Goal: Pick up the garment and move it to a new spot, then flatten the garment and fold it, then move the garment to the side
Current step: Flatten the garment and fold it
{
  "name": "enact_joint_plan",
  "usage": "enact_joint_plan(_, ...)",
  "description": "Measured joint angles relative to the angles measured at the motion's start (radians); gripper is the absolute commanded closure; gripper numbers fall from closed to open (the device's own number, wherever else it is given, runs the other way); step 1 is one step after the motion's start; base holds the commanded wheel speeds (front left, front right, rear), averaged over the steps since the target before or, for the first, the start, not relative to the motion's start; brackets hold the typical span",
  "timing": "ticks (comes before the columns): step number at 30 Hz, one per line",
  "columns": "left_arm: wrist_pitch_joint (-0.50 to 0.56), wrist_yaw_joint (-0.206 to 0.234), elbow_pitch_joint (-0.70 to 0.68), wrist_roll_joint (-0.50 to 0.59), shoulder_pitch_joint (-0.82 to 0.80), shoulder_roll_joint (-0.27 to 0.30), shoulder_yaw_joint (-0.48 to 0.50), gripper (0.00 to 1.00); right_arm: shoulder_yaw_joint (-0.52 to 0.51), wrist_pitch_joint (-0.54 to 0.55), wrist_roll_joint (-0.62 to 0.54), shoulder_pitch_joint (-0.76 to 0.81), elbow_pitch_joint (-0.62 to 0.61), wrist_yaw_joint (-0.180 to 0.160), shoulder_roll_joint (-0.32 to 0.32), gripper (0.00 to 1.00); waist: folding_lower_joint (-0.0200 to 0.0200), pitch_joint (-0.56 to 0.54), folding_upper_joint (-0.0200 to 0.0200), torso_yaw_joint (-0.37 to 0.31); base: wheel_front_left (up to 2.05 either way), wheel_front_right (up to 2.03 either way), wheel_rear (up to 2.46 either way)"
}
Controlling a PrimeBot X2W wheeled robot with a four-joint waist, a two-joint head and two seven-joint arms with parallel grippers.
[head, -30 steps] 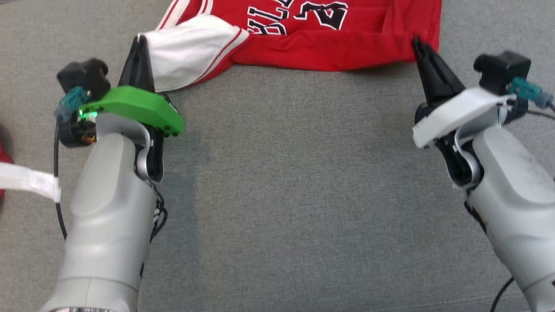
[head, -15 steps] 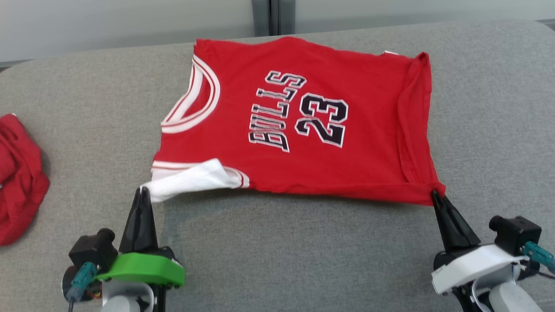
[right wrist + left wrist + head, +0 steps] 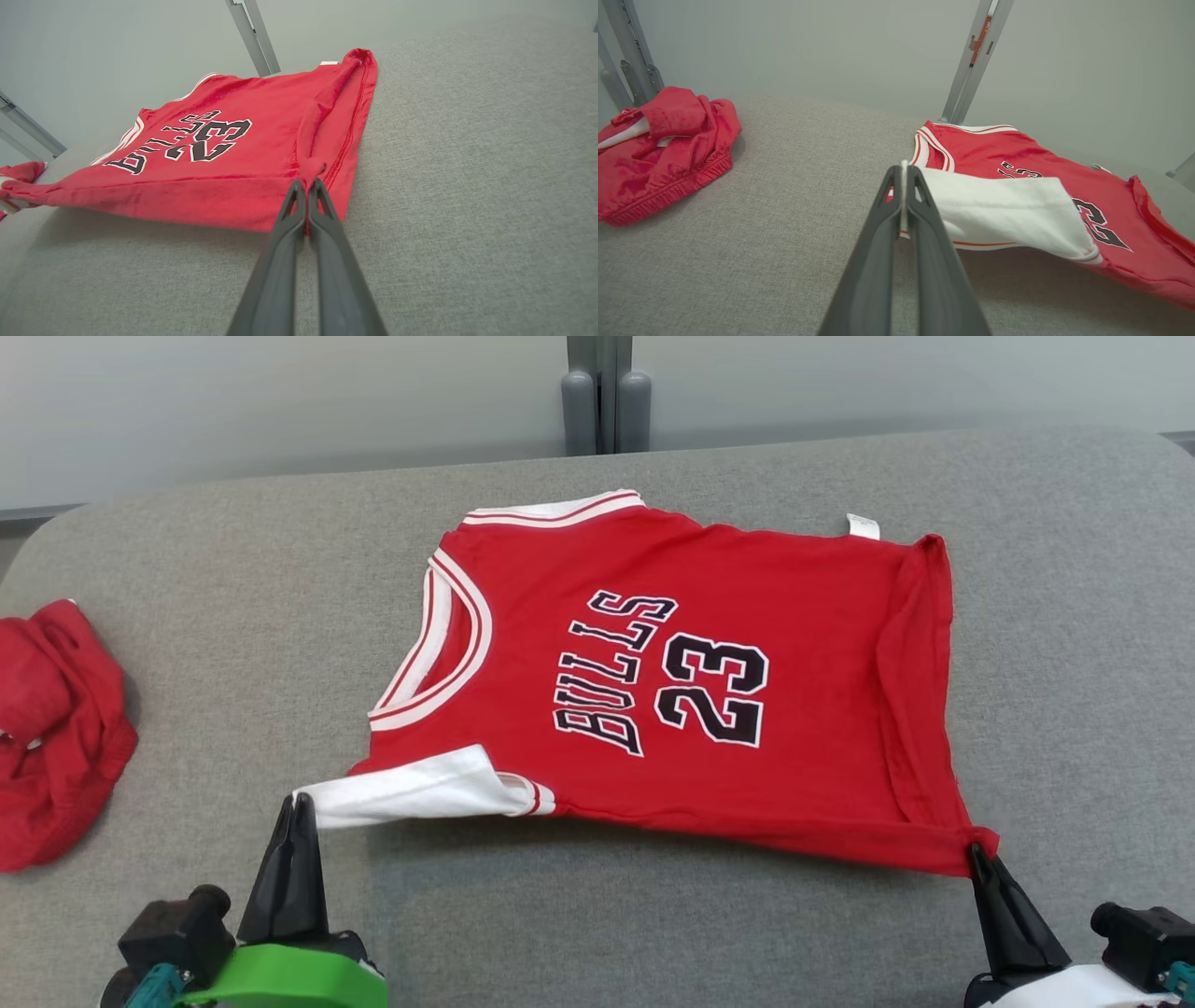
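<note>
Red garment (image 3: 709,691) spread on the grey table (image 3: 597,915), long axis left-right, lying just ahead of both jaws. Left jaws clamp its white near corner, right jaws the red one (near edge taut between).

Bench (image 3: 187,569) seen downward from the head, skimmed low from both wrists, Bulls jersey (image 3: 794,616) shared by all.

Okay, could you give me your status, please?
Left gripper shut on jersey, white corner. Right gripper shut on hem corner. Near edge lifted. Red garment at left, apart.
</note>
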Motion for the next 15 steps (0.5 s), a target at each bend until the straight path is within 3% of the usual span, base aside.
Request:
enact_joint_plan(10, 0.079, -0.098, 0.219, 0.025, -0.335, 0.076, -0.057, 1.00, -0.019, 0.088, 0.001, -0.158, 0.056, 0.000, 0.011, 1.00, 0.0000, 0.078, 0.0000, -0.020, 0.00, 0.00, 0.00)
enact_joint_plan(15, 0.042, -0.132, 0.385, 0.035, -0.509, 0.079, -0.087, 1.00, -0.021, 0.074, -0.008, -0.260, 0.135, 0.000, 0.010, 1.00, 0.0000, 0.127, 0.0000, -0.031, 0.00, 0.00, 0.00)
